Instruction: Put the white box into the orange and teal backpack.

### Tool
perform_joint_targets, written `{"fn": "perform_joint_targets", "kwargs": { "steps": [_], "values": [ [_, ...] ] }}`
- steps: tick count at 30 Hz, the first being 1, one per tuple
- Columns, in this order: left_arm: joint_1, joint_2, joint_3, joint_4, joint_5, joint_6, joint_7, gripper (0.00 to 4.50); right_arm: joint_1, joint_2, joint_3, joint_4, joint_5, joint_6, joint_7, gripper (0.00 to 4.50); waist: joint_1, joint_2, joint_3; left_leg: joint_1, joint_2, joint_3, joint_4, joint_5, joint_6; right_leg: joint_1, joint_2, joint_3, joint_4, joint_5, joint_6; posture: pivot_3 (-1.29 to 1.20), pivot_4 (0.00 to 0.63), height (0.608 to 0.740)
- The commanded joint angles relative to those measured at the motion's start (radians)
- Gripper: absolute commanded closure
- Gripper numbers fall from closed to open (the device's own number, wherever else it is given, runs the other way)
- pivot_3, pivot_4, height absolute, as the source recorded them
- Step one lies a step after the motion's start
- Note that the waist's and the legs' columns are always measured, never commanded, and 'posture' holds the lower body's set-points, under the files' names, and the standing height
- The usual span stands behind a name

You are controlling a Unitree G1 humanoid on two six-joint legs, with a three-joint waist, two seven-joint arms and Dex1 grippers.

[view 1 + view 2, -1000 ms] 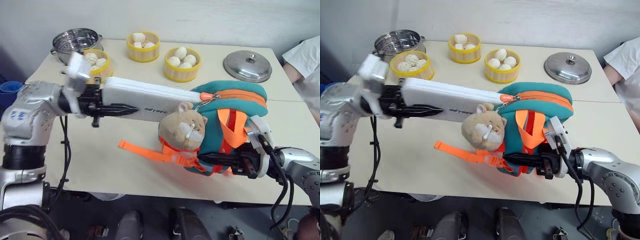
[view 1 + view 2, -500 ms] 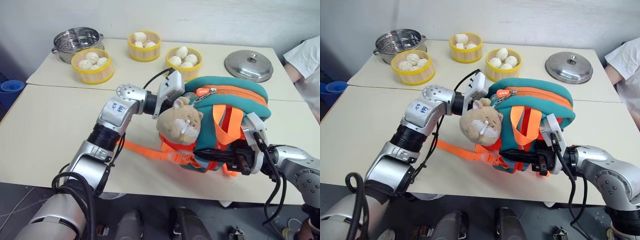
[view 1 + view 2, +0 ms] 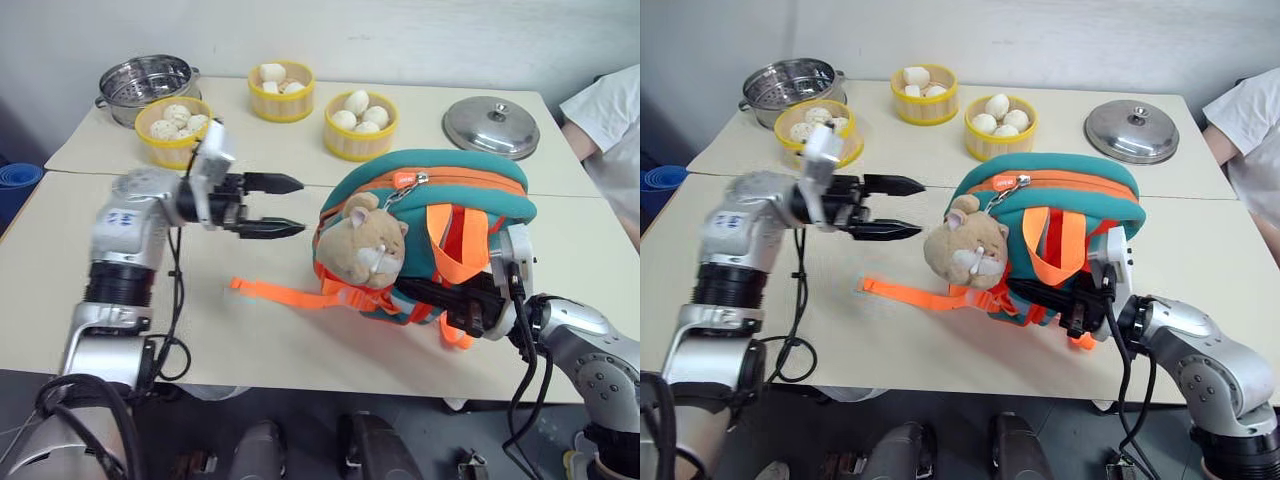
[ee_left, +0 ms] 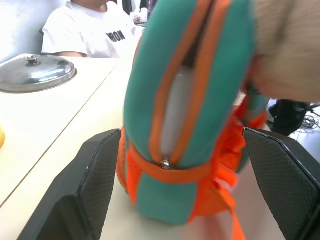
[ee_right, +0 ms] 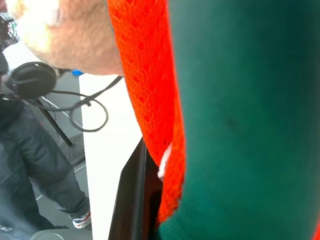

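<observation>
Standing on the pale beige tabletop [image 3: 250, 340], the soft teal backpack with orange front panel, straps and zip trim [image 3: 470, 195] rests upright near the front edge, a tan plush cat toy [image 3: 368, 238] hanging at its side and one loose orange strap [image 3: 285, 294] trailing over the table. In the left wrist view a white surface, apparently the flat white box [image 4: 176, 107], shows inside the open zip slot. The left gripper [image 3: 290, 207] hovers beside the bag, apart from it, its black fingers spread wide and empty. The right gripper [image 3: 440, 298] is clamped on the backpack's orange strapping low down. Behind stand three yellow steamer baskets of white buns [image 3: 358, 126], a steel pot [image 3: 142, 84] and a round steel lid [image 3: 490, 125].
</observation>
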Motion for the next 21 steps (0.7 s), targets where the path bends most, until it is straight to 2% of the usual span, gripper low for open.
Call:
{"fn": "perform_joint_targets", "kwargs": {
  "steps": [1,6,10,14,18,21],
  "values": [
    [0.045,-0.010,0.014,-0.231,-0.094,0.066,0.027,0.41,-0.020,0.009,0.009,0.009,-0.022,-0.035,0.020,4.50,0.007,0.000,0.000,0.000,0.000,0.000,0.001,0.000,0.000,0.000,-0.001,0.000,0.000,0.000,0.000,0.00,0.150,0.740],
    [0.115,-0.108,-0.005,-0.433,-0.155,0.125,0.164,0.41,-0.050,0.019,0.042,0.030,-0.047,-0.044,0.039,4.50,0.016,0.000,0.000,0.000,0.000,0.000,0.002,-0.001,0.002,0.001,-0.001,0.001,0.000,0.000,0.000,0.00,0.150,0.740],
    [0.170,-0.138,-0.053,-0.494,-0.140,0.116,0.195,0.41,-0.072,0.024,0.056,0.039,-0.055,-0.045,0.042,4.50,0.007,0.000,0.000,0.002,0.000,0.001,0.001,-0.001,0.001,0.001,0.001,0.002,0.001,0.000,0.000,0.00,0.150,0.740],
    [0.193,-0.156,-0.090,-0.466,-0.092,0.052,0.211,1.25,-0.083,0.025,0.059,0.045,-0.056,-0.043,0.042,4.50,0.001,0.000,0.000,0.002,0.000,0.001,0.001,-0.001,0.001,0.001,0.001,0.002,0.001,0.000,0.000,0.00,0.150,0.740],
    [0.174,-0.172,-0.046,-0.443,-0.134,0.068,0.241,2.43,-0.087,0.026,0.056,0.046,-0.056,-0.039,0.039,4.50,-0.002,0.000,0.000,0.002,0.000,0.001,0.001,-0.001,0.001,0.001,0.001,0.002,0.001,0.000,0.000,0.00,0.150,0.740],
    [0.129,-0.131,0.022,-0.354,-0.122,0.040,0.255,3.21,-0.077,0.025,0.050,0.039,-0.058,-0.037,0.029,4.50,-0.002,0.000,0.000,0.002,0.000,0.001,0.001,-0.001,0.001,0.001,0.001,0.002,0.001,0.000,0.000,0.00,0.150,0.740]
  ]
}}
